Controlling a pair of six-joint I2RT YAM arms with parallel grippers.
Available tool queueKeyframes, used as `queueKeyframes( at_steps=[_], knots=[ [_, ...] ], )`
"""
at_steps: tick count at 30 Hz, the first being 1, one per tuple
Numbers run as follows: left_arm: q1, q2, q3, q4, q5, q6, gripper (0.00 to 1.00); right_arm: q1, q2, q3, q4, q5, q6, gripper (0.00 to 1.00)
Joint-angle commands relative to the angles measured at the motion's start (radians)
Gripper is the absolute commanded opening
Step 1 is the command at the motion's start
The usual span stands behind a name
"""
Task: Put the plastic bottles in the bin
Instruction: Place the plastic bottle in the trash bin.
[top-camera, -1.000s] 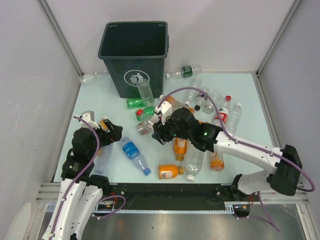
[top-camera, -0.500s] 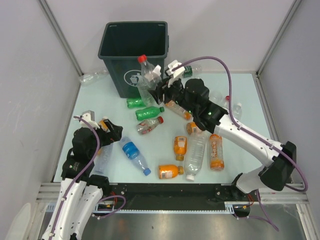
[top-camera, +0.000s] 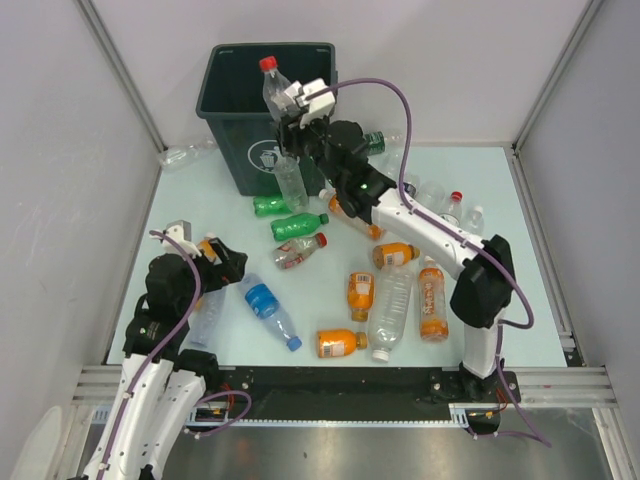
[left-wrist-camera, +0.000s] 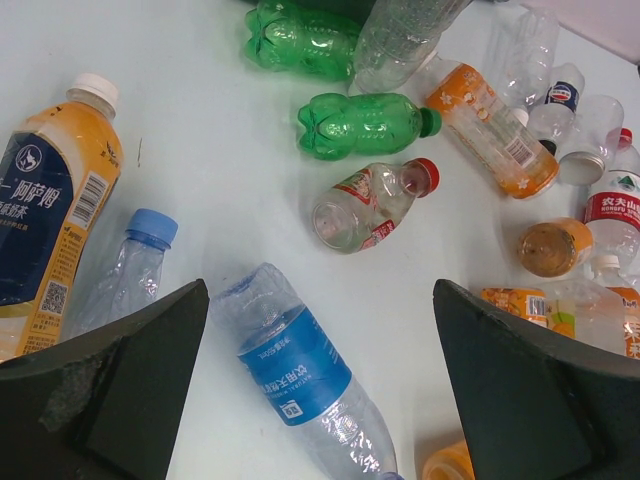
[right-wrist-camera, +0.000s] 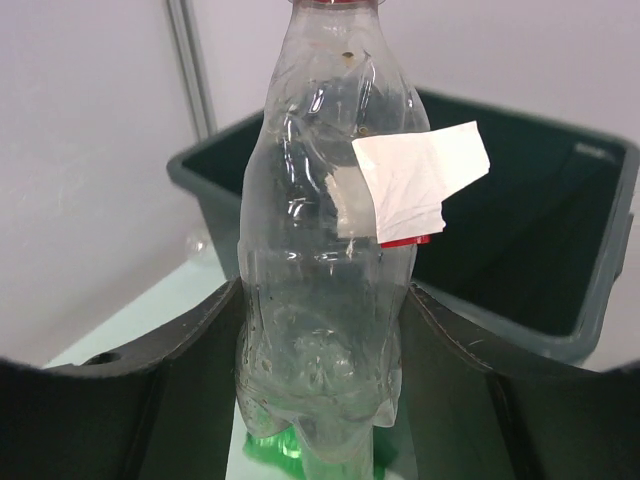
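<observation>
My right pincer (top-camera: 290, 108) pinches a clear red-capped bottle (top-camera: 273, 88) at the bin (top-camera: 222, 120).
The bottle stands upright at the bin's front rim, upper centre of the top view. My left pincer (left-wrist-camera: 318, 340) is spread wide at lower left, above other bottles (top-camera: 385, 310) lying on the bench (top-camera: 180, 200).

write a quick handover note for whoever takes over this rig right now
Right gripper: shut on a clear red-capped bottle, held upright by the bin rim, not released.
Left gripper: open, over the blue-label bottle on the table.
Done: no bottle visible inside the bin.
Left: drop this one, then collect the other bottles scattered across the table.
</observation>
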Motion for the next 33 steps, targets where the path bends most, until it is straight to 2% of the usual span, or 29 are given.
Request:
queueKeyframes(
  at_steps=[1, 12, 18, 21, 23, 31, 33],
  knots=[
    [-0.006, -0.002, 0.004, 0.019, 0.005, -0.002, 1.0, -0.009, 0.06, 0.164, 0.101, 0.072, -0.032, 0.12],
    [-0.008, -0.002, 0.004, 0.016, 0.003, 0.001, 1.0, -0.046, 0.195, 0.299, 0.184, 0.161, -0.04, 0.15],
    [-0.009, 0.012, 0.009, 0.013, 0.009, 0.003, 1.0, -0.069, 0.363, 0.444, 0.276, 0.217, -0.087, 0.2],
    [-0.016, 0.013, 0.012, 0.007, 0.002, 0.001, 1.0, -0.073, 0.463, 0.568, 0.275, 0.253, -0.127, 0.32],
    [-0.02, 0.012, 0.01, 0.009, -0.005, 0.001, 1.0, -0.076, 0.511, 0.624, 0.247, 0.268, -0.134, 0.46],
    [-0.022, 0.026, 0.015, 0.004, -0.005, 0.003, 1.0, -0.087, 0.474, 0.597, 0.221, 0.26, -0.086, 0.93],
    [-0.022, 0.023, 0.015, 0.005, -0.008, 0.001, 1.0, -0.089, 0.468, 0.595, 0.209, 0.257, -0.078, 0.97]
  ],
)
